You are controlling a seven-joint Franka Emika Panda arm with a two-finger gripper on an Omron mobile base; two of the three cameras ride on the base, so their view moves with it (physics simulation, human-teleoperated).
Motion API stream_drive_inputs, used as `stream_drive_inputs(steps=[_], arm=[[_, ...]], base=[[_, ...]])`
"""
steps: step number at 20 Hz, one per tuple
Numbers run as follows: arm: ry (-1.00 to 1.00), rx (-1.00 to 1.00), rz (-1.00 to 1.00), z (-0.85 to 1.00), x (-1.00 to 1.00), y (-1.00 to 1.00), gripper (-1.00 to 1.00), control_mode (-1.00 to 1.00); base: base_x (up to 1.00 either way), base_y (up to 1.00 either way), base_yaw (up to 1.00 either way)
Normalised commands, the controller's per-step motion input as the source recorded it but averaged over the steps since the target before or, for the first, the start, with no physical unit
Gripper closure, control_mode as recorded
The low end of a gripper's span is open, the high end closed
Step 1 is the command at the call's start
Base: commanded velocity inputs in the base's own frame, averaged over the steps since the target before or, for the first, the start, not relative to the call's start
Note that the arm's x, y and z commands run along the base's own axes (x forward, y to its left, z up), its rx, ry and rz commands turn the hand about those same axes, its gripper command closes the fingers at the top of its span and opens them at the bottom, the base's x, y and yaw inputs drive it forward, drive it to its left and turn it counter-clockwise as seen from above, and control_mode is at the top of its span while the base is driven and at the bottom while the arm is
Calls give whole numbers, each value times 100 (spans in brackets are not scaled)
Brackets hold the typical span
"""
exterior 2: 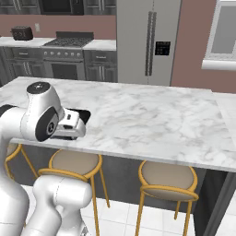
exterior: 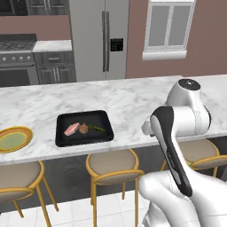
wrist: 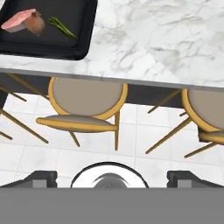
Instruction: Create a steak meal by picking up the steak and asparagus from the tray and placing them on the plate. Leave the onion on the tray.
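Looking along the hand, you see the fingers (wrist: pixel 112 177) spread wide apart, one dark tip (wrist: pixel 41 177) low on the left and the other low on the right, and they hold nothing. They hang over the tiled floor (wrist: pixel 131 131) in front of the counter (wrist: pixel 153 43), not over it.

In the hand view you see the near right corner of the black tray (wrist: pixel 65 48) at the top left, touching the counter close to its front edge. On the tray the steak (wrist: pixel 17 20) lies at the left, the onion (wrist: pixel 36 25) touches it, and the asparagus (wrist: pixel 63 27) lies just beside the onion on the right.

The left base view gives you what the hand view cuts off: the whole tray (exterior: pixel 84 135) with the steak (exterior: pixel 71 129), the onion (exterior: pixel 83 128) and the asparagus (exterior: pixel 97 129) in a row, and the plate (exterior: pixel 15 138) well to the left of the tray, near the picture edge. In the right base view the arm's white body (exterior 2: pixel 41 117) covers most of the tray (exterior 2: pixel 80 114), and you cannot see the food there.

Round stools (wrist: pixel 85 103) with golden legs stand under the counter, below the tray. Behind the counter stand a steel fridge (exterior: pixel 99 37) and a stove (exterior: pixel 17 57).

All three foods lie up and to the left of the fingers, well apart from them.
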Motion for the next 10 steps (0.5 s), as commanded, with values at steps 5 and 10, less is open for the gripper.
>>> stream_drive_inputs(steps=[5,10], arm=[[4,0,0,22,11,4,-100,-100],[5,0,0,11,11,0,-100,-100]], base=[[0,0,0],[0,0,0]])
